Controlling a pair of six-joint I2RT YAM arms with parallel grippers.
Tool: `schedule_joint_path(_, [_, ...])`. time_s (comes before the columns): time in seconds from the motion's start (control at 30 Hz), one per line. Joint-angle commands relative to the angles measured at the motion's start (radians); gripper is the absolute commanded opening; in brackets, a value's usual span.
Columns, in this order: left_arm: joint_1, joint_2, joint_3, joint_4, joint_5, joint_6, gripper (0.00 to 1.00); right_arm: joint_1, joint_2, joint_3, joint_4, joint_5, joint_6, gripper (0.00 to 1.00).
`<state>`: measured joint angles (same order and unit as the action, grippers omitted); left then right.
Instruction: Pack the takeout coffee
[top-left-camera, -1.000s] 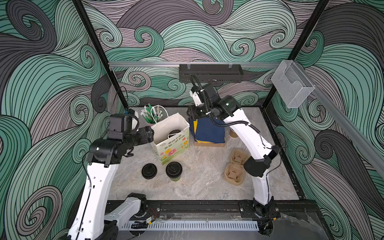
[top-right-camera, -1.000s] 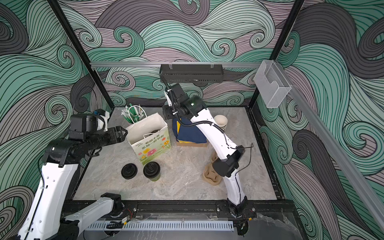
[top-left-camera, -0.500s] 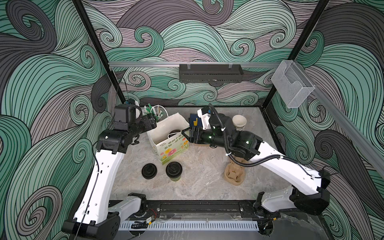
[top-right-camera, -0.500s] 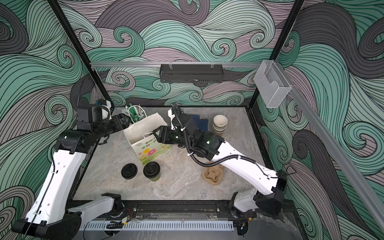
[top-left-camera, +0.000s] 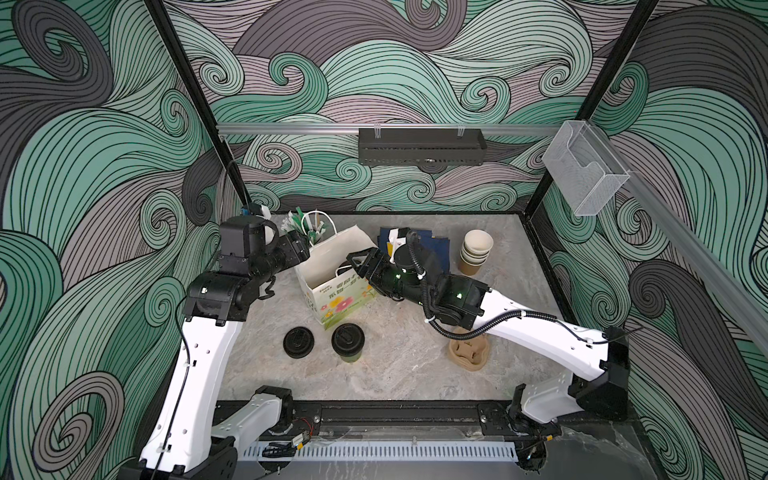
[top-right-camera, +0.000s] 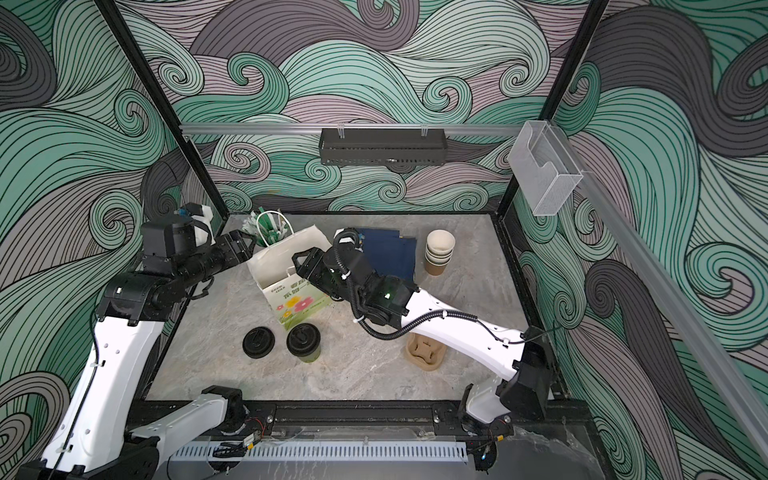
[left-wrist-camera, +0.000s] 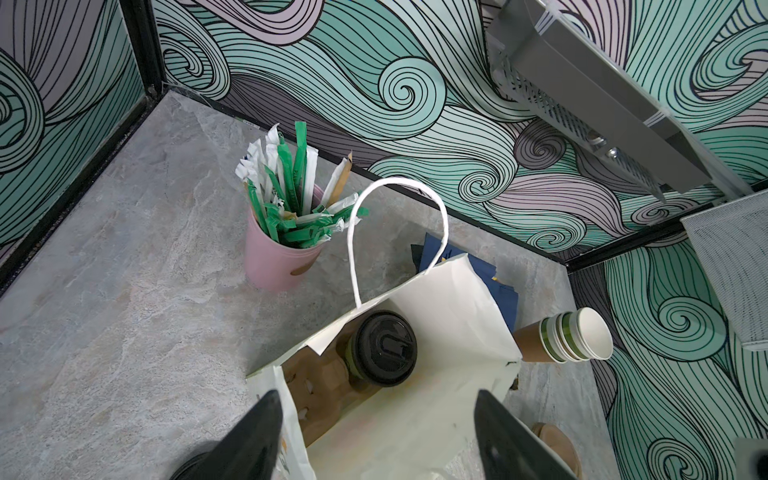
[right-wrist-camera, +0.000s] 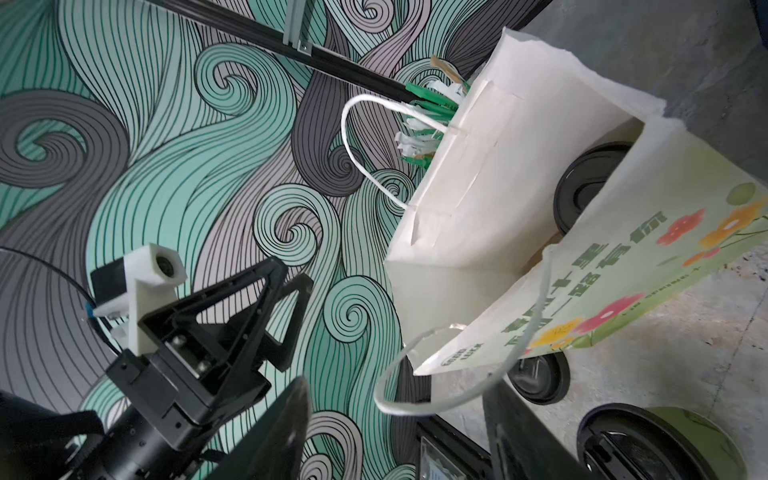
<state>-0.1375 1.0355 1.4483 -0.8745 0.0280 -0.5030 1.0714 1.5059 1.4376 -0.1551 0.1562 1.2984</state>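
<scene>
Both wrist views look into the paper bag (left-wrist-camera: 449, 299): the first coffee cup (left-wrist-camera: 384, 349) stands inside, black lid up, on a brown insert (left-wrist-camera: 316, 374). The top views barely show it. The second coffee cup (top-left-camera: 348, 341) is on the desk (top-left-camera: 395, 374) at the bag's 6 o'clock, just beside it, in both top views. A loose lid (top-left-camera: 298, 342) is at that cup's 9 o'clock.

The left gripper (top-left-camera: 301, 249) is at the bag's 9 o'clock with jaws released, and the right wrist view shows it clear of the bag. The right gripper (top-left-camera: 357, 261) is at the bag's 3 o'clock with jaws released. Only its own wrist view shows the bag handle (right-wrist-camera: 415, 411) looping between them, not pinched.

The straw cup (left-wrist-camera: 278, 257) is at the bag's 11 o'clock, and the cup stack (top-left-camera: 476, 251) is further out at 3 o'clock.
</scene>
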Motion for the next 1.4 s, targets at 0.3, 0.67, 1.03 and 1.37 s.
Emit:
schedule_joint_path(0.3, [0.006,-0.042,-0.01,-0.012,-0.058,-0.011,0.74,-0.025,0.092,0.04,0.1,0.048,0.098,0.24])
schedule_joint_path(0.67, [0.006,-0.087,-0.033,-0.041,-0.073,-0.002,0.74,-0.142,0.11,0.05,0.044,-0.078,0.053,0.01])
schedule_joint_path(1.03, [0.007,-0.1,-0.046,-0.056,-0.03,0.009,0.74,-0.248,0.151,0.129,-0.064,-0.264,-0.095,0.0])
schedule_joint_path(1.37, [0.006,-0.104,-0.081,-0.023,0.038,-0.025,0.75,-0.308,0.182,0.215,-0.154,-0.398,-0.205,0.0])
